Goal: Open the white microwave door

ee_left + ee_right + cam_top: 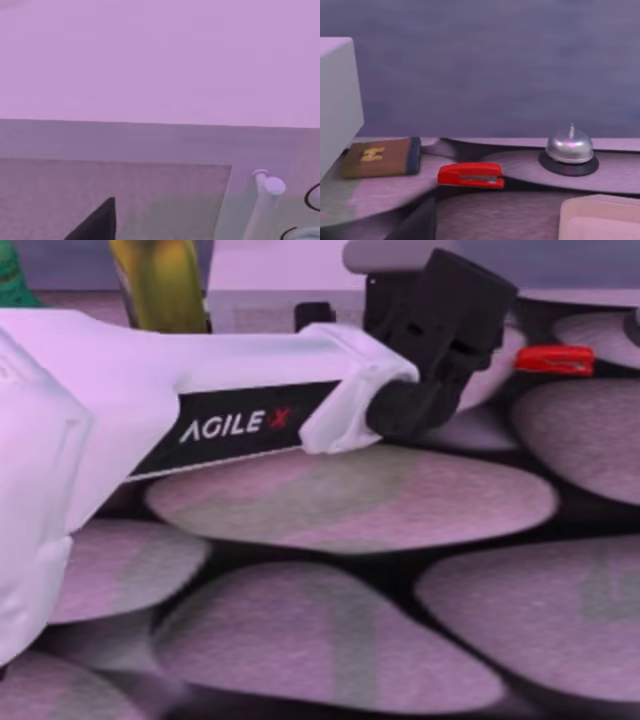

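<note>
The tabletop (350, 500), patterned with large oval stone shapes, is being crossed by the left arm (150, 410), which is being stretched from the left side toward the far middle. There the white microwave (270, 310) is being seen only as a pale strip behind the arm, at the far edge of the top view. In the left wrist view the microwave is filling almost the whole picture: its flat top is lying above, and under it the microwave door (115, 200) with the greyish window is being shown, closed and flush with the front as far as can be judged. Just beside the window a pale upright handle (265, 200) is standing.

The left gripper (440, 340) is being held close in front of the microwave. Only one dark finger (97, 225) is visible, so whether the fingers are released or clenched cannot be told, and no contact with the handle is being shown.

The right arm is not being seen from above; its camera is looking at a red stapler (471, 175), a silver bell (569, 150) and a brown book (380, 157).

The task is being judged as early: the approach is nearly done, while the grasping and the swinging of the door are left.
</note>
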